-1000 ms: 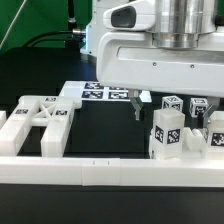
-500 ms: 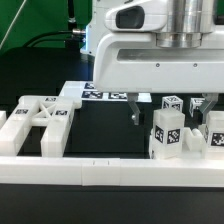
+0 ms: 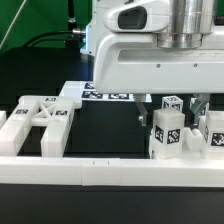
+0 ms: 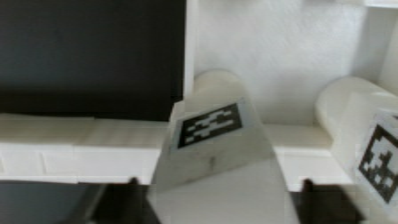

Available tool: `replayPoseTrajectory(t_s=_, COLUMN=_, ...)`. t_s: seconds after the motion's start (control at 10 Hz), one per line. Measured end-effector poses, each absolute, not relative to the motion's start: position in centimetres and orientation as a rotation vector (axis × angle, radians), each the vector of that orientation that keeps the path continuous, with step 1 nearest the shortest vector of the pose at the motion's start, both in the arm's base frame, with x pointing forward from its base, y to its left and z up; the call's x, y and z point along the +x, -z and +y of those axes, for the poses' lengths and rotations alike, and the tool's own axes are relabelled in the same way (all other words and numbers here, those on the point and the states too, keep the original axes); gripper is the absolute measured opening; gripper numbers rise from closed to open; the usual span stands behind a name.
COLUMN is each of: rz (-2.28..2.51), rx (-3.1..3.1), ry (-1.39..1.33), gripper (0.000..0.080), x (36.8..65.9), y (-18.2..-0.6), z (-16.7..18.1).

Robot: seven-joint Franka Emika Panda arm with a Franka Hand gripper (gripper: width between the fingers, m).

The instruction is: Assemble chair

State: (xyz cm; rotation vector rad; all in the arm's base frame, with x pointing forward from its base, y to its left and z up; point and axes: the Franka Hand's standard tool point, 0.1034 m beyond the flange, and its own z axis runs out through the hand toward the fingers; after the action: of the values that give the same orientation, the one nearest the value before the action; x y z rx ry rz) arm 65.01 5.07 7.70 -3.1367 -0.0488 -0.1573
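Currently the chair is partly put together from parts of chunky white plastic, each carrying small black-and-white square tags. All parts lie on the black table (image 3: 100, 125), behind the long white border rail (image 3: 100, 172) that runs across the front of the exterior view.

A single frame with two long bars and a brace lies at the exterior view's left. Upright posts (image 3: 165, 135) stand grouped at the exterior view's right, well apart from the frame. The marker board (image 3: 105, 95) lies flat farther back, behind the gap between the frame and the posts.

The gripper (image 4: 217, 192) hangs low over the post group. In the wrist view, one tagged post (image 4: 214, 130) stands between the two dark fingers (image 3: 141, 112), with one finger at each side of it. A second post (image 4: 365, 125) stands just beside the first. The jaws sit close about the post. The pads do not yet press on it.
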Motion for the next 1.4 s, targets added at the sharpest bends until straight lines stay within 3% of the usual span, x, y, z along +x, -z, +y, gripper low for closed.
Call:
replayPoseTrajectory(t_s=0.1, rz=-0.05, rx=-3.137, ry=0.157, gripper=0.0285, x=65.0, y=-7.68, z=5.04)
replayPoseTrajectory(t_s=1.3, rz=1.629, rx=-2.627, ry=0.132, gripper=0.0285, x=64.86, y=-7.53, z=4.39)
replayPoseTrajectory(t_s=1.4, rz=1.681, rx=-2.593, ry=0.128, gripper=0.0323, x=64.83, y=-7.5, z=4.41)
